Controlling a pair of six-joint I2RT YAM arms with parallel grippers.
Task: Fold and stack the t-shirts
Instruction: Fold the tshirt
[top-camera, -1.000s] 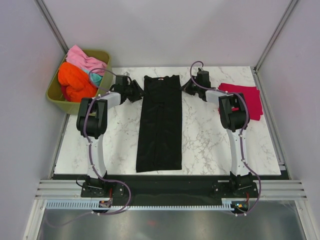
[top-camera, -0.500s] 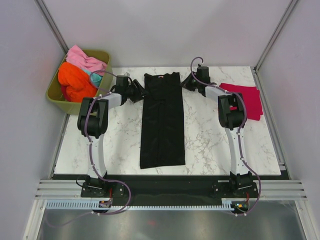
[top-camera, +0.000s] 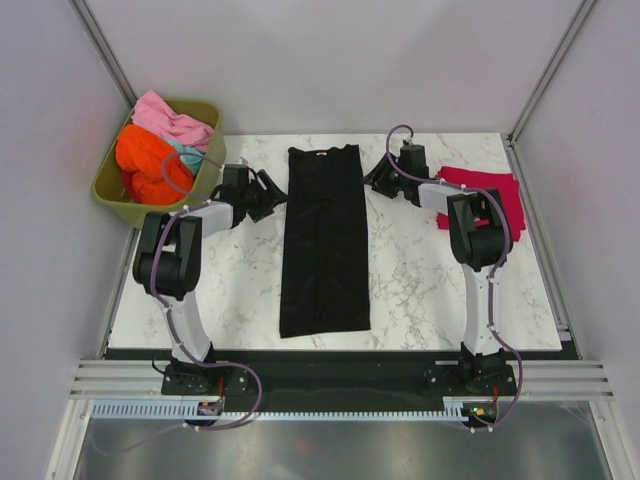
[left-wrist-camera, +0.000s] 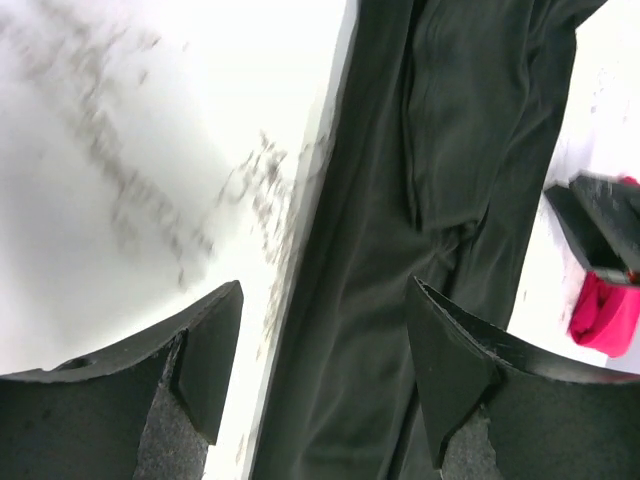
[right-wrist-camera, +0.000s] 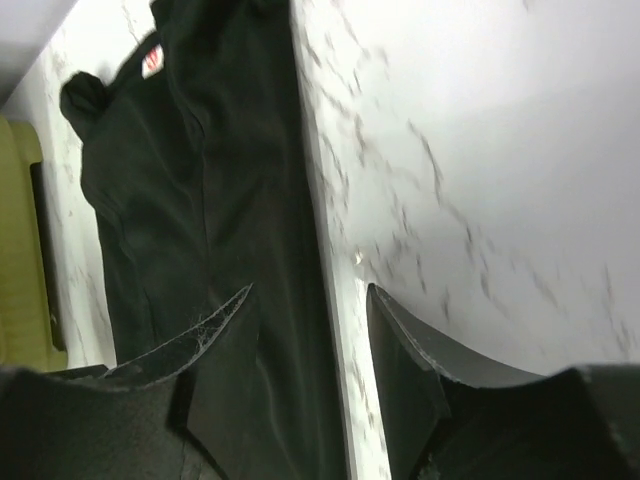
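The black shirt (top-camera: 323, 240) lay in a long strip on the table (top-camera: 420, 290), with the left gripper (top-camera: 268, 187) and right gripper (top-camera: 378, 178) both open and empty beside its collar end. Pinching only the top layer there could have undone the folds.

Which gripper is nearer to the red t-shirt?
Right. In the top view the right gripper hangs just left of the red t-shirt. The left gripper is beyond the black t-shirt, nearer the green tub.

T-shirt (top-camera: 323, 240) between left gripper (top-camera: 270, 186) and right gripper (top-camera: 375, 178); tub (top-camera: 118, 204) back left
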